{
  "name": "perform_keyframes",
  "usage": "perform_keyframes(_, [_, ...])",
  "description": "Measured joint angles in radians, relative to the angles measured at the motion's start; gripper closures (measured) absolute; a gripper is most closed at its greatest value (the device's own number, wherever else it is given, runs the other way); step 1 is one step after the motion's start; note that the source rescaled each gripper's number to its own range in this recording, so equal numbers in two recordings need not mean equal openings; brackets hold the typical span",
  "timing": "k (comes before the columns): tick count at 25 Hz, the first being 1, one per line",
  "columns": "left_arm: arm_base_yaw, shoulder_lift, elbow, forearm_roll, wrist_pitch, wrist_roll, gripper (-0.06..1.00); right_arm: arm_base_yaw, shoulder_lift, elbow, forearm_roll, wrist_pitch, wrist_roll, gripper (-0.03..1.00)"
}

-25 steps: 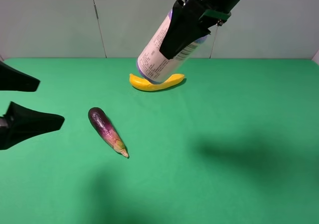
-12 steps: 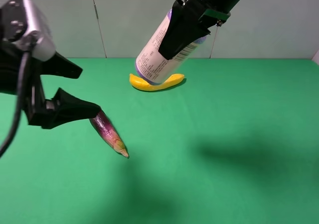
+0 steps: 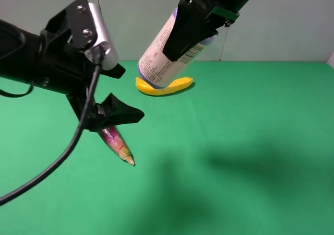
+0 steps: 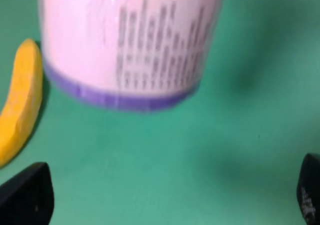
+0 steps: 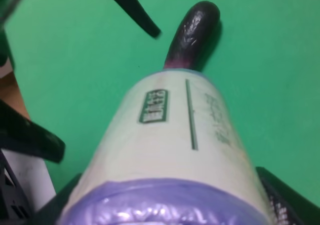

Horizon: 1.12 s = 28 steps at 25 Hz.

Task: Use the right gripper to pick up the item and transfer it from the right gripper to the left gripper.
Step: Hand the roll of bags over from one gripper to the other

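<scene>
Exterior high shows the right gripper [image 3: 176, 43] clamping the item [image 3: 154, 62] aloft, its long axis slanting down toward the left gripper [image 3: 131, 93], which gapes wide just below-left.

One can [image 3: 155, 60], one banana [image 3: 182, 83], one eggplant [image 3: 117, 143], one green tabletop [image 3: 250, 120]

- Blurred past reading in the left wrist view: print on the whitish purple-rimmed cylindrical can [image 4: 130, 40], top cut off.
- Hidden behind the black claw-fingered left gripper [image 3: 133, 93]: upper end of the dark purple eggplant [image 3: 116, 142].
- Covered mid-length by the can: yellow curved banana [image 3: 180, 83].
</scene>
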Motion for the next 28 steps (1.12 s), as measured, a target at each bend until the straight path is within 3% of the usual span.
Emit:
perform_keyframes(9, [-0.019, 0.046, -0.072, -0.001, -0.049, 0.0, 0.03, 0.008, 0.0, 0.0, 0.035, -0.001, 0.0, 0.96])
perform_keyframes(21, [-0.047, 0.046, -0.076, 0.002, -0.023, 0.019, 0.05, 0.198, 0.0, -0.002, -0.01, -0.022, -0.027, 0.96])
perform_keyframes(23, [-0.071, 0.046, -0.076, 0.004, -0.026, 0.039, 0.1, 0.201, 0.0, -0.002, -0.015, -0.01, -0.027, 0.96])
perform_keyframes(28, [-0.11, 0.046, -0.076, 0.004, -0.04, 0.063, 0.53, 0.201, 0.0, -0.002, -0.026, -0.007, -0.027, 0.96])
